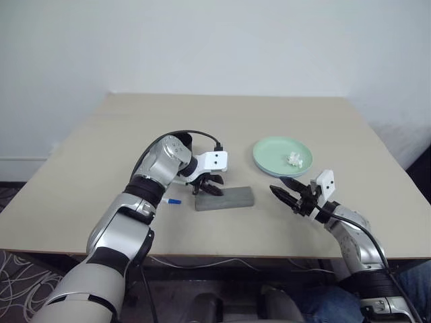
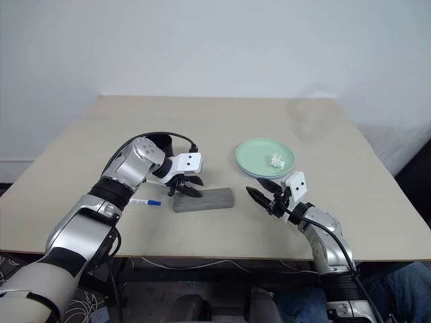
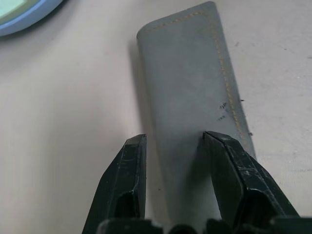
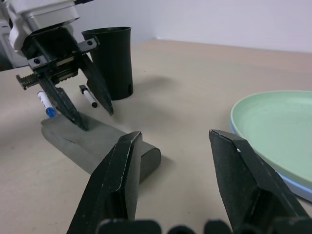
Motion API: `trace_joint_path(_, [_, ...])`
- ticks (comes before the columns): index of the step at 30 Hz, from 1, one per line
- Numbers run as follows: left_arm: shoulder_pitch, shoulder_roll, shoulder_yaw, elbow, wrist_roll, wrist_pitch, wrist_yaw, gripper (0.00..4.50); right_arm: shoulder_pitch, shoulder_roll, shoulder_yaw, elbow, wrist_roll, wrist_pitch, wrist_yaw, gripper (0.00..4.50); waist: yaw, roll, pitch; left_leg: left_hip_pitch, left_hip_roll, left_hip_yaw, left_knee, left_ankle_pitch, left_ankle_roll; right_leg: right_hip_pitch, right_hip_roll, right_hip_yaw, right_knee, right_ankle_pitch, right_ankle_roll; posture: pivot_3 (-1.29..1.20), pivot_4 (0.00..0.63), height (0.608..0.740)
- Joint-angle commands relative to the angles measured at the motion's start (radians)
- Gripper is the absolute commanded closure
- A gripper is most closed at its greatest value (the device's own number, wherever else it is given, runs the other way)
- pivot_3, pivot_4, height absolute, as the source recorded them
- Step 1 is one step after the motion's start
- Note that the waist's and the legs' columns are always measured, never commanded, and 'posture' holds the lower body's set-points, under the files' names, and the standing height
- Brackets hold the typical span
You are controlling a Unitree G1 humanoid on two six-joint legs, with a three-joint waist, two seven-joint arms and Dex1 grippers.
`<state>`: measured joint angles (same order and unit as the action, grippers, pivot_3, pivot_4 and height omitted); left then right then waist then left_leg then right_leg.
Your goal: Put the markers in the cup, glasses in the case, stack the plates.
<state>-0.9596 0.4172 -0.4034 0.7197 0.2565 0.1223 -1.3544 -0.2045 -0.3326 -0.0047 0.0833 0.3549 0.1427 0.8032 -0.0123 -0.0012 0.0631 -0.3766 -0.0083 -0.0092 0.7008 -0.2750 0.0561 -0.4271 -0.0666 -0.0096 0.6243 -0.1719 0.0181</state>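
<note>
The grey case (image 1: 225,198) lies shut on the table. My left gripper (image 1: 209,190) points down over its left end, open, one finger (image 3: 229,170) above the lid and the other beside it, holding nothing. Behind that gripper stands the black cup (image 4: 109,61). A black-capped marker (image 4: 88,96) and a blue-capped marker (image 2: 146,201) lie on the table beside it. The mint green plate (image 1: 273,151) rests on the light blue plate (image 3: 34,17) at the right. My right gripper (image 1: 277,185) hovers open and empty between the case and the plates. The glasses are out of view.
A small crumpled white paper (image 1: 294,159) sits on the green plate. The table's front edge (image 1: 222,254) runs close under both arms. A white wall stands behind the table.
</note>
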Motion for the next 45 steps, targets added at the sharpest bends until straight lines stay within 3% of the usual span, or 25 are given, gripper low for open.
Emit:
trace_joint_path(1, [0.009, 0.021, 0.073, -0.101, -0.061, 0.010, 0.045, 2.61, -0.033, -0.001, 0.000, -0.066, 0.020, 0.011, 0.003, 2.12, 0.000, 0.000, 0.000, 0.000, 0.000, 0.000, 0.000, 0.000, 0.000, 0.000, 0.000, 0.000, 0.000, 0.000, 0.000, 0.00, 0.000, 0.721])
trace_joint_path(4, [0.043, 0.050, 0.143, -0.195, -0.159, 0.005, 0.009, 2.61, -0.035, -0.006, 0.003, -0.078, 0.024, 0.024, 0.009, 2.12, 0.000, 0.000, 0.000, 0.000, 0.001, 0.000, 0.000, 0.000, 0.000, -0.001, 0.000, 0.000, 0.000, 0.000, 0.000, 0.00, 0.000, 0.721])
trace_joint_path(8, [0.070, 0.163, 0.152, -0.246, -0.195, 0.028, -0.077, 2.61, -0.036, -0.013, 0.003, -0.089, 0.027, 0.040, 0.017, 2.12, -0.009, 0.000, 0.000, 0.000, 0.001, 0.000, 0.000, 0.000, 0.000, -0.001, 0.000, 0.000, 0.000, 0.000, 0.000, 0.00, 0.000, 0.721])
trace_joint_path(13, [0.107, 0.330, 0.142, -0.226, -0.211, -0.047, -0.223, 2.61, -0.040, -0.018, 0.009, -0.097, 0.027, 0.054, 0.022, 2.12, -0.010, 0.000, 0.000, 0.001, 0.001, 0.000, 0.000, 0.000, 0.000, -0.001, 0.001, 0.000, 0.001, 0.000, -0.001, 0.00, 0.000, 0.721])
trace_joint_path(16, [0.105, 0.376, 0.119, -0.185, -0.195, -0.095, -0.255, 2.61, -0.043, -0.015, 0.012, -0.096, 0.025, 0.059, 0.023, 2.12, -0.006, 0.000, 0.000, 0.000, 0.001, 0.000, 0.000, 0.000, 0.000, -0.001, 0.001, 0.000, 0.000, -0.001, -0.003, 0.00, 0.000, 0.721])
trace_joint_path(20, [0.068, 0.465, -0.008, -0.080, -0.198, -0.171, -0.260, 1.73, -0.045, -0.006, 0.025, -0.100, 0.024, 0.071, 0.021, 2.12, -0.003, 0.000, 0.000, 0.000, 0.001, 0.001, 0.000, 0.000, 0.000, 0.000, 0.000, 0.000, 0.000, -0.001, -0.002, 0.00, 0.000, 0.721])
trace_joint_path(24, [0.005, 0.460, -0.090, 0.065, -0.153, -0.223, -0.260, 0.43, -0.047, -0.002, 0.027, -0.093, 0.022, 0.072, 0.021, 2.12, 0.004, -0.001, 0.000, 0.000, 0.001, 0.000, 0.000, 0.000, 0.000, 0.000, 0.000, -0.001, 0.000, -0.001, -0.003, 0.00, 0.000, 0.721])
trace_joint_path(36, [-0.086, 0.325, -0.176, 0.387, 0.023, -0.337, -0.234, 0.43, -0.029, 0.002, 0.015, -0.089, 0.018, 0.059, 0.007, 2.12, 0.009, -0.002, 0.000, -0.001, 0.000, 0.001, 0.000, 0.000, 0.000, -0.001, 0.000, -0.001, 0.000, -0.001, -0.002, 0.00, 0.000, 0.721])
trace_joint_path(45, [-0.120, 0.270, -0.162, 0.478, 0.111, -0.386, -0.196, 0.43, -0.007, -0.009, 0.001, -0.064, 0.015, 0.024, 0.009, 2.12, 0.016, -0.003, 0.000, 0.000, 0.001, 0.000, 0.000, 0.000, 0.000, 0.000, 0.000, -0.001, 0.000, -0.001, -0.002, 0.00, 0.000, 0.721])
